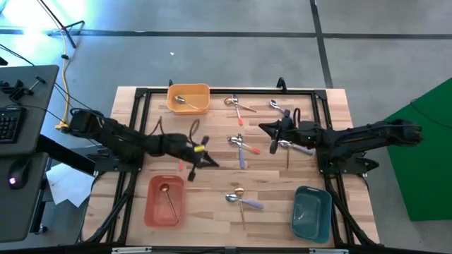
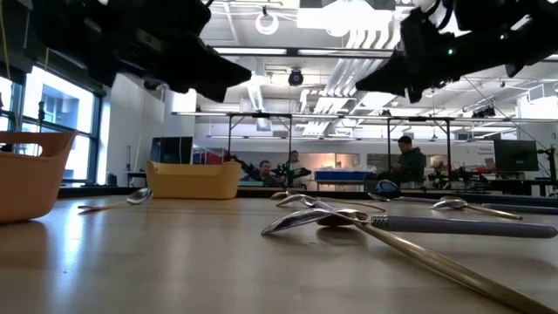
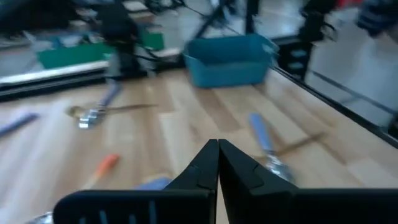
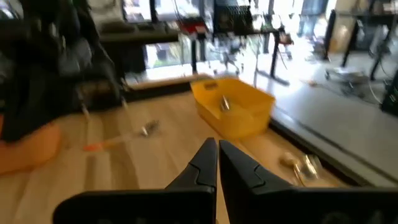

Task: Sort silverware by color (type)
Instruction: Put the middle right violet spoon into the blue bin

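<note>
Spoons lie scattered over the wooden worktop point(image 1: 212, 212) in the high view, most of them not yet sorted. A pair sits upper centre of the frame near 335,148, a silver one point(image 1: 277, 106) lies upper right, a blue-handled and a red-handled spoon point(image 1: 244, 146) cross at the middle, and a gold and a blue-handled spoon point(image 1: 239, 197) lie together at lower centre. Two are already binned: a spoon rests in the yellow bin point(image 1: 188, 98) at upper centre, and a gold spoon point(image 1: 168, 197) lies in the orange bin point(image 1: 164, 200) at lower left. The teal bin point(image 1: 312, 212) at lower right appears to hold nothing, so blue-handled spoons probably belong there.

The left claw point(image 1: 205, 156) hangs left of centre, close to the crossed middle pair; its wrist view shows the two fingers point(image 3: 205, 169) pressed together with nothing visible between them. It looks closed on air, perhaps a missed pinch or a pause between picks. The right claw point(image 1: 272, 130) sits right of centre above a blue-handled spoon point(image 1: 296, 147), its fingers point(image 4: 205, 163) likewise pinched together and empty, and it is moving. Both would need to spread before any spoon can be taken.
</note>
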Controlling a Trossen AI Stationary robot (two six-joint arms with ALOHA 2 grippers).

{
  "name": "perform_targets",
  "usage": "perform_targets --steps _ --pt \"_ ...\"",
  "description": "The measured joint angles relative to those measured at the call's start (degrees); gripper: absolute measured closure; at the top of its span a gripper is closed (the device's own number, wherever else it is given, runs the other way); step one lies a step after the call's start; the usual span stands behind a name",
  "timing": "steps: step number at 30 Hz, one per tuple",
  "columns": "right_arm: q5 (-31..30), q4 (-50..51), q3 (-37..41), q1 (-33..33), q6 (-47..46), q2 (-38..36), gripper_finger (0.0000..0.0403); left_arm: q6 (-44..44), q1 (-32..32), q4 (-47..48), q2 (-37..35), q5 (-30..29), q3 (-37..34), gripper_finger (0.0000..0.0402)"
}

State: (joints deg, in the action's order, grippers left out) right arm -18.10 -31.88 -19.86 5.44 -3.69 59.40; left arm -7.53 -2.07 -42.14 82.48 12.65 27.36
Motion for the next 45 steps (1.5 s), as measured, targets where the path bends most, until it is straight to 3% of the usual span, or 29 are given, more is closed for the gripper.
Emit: perform_targets --steps 6,11,16,27,31,39,45 --pt "-0.3 8.5 0.0 5.5 -5.5 -0.1 0.0388 -0.6 11.3 -5.5 0.0 5.4 -0.5 0.0401" --pt "0.3 16.4 0.0 7.7 -9.7 -0.1 0.0327 0.6 20.0 -5.5 0.1 9.9 -0.5 0.0401" --pt "6.0 22.9 -0.7 7.6 -11.5 -0.1 0.0269 1.3 24.1 -5.5 0.6 12.4 -0.5 0.0401" --pt "6.3 69.3 -19.3 4.4 -17.3 -0.1 0.0246 4.1 25.3 -5.7 0.6 12.4 -0.5 0.0401" --pt "6.1 80.8 -21.0 4.2 -21.6 0.2 0.0246 4.7 24.9 -5.8 0.6 12.3 -1.0 0.0401" --pt "9.0 81.4 -16.8 4.3 -20.9 0.3 0.0246 5.8 24.6 -14.8 0.6 9.7 -6.0 0.0401" --pt "9.9 80.1 -15.6 4.3 -19.4 0.3 0.0247 4.5 24.7 -15.0 0.6 8.6 -8.3 0.0401"
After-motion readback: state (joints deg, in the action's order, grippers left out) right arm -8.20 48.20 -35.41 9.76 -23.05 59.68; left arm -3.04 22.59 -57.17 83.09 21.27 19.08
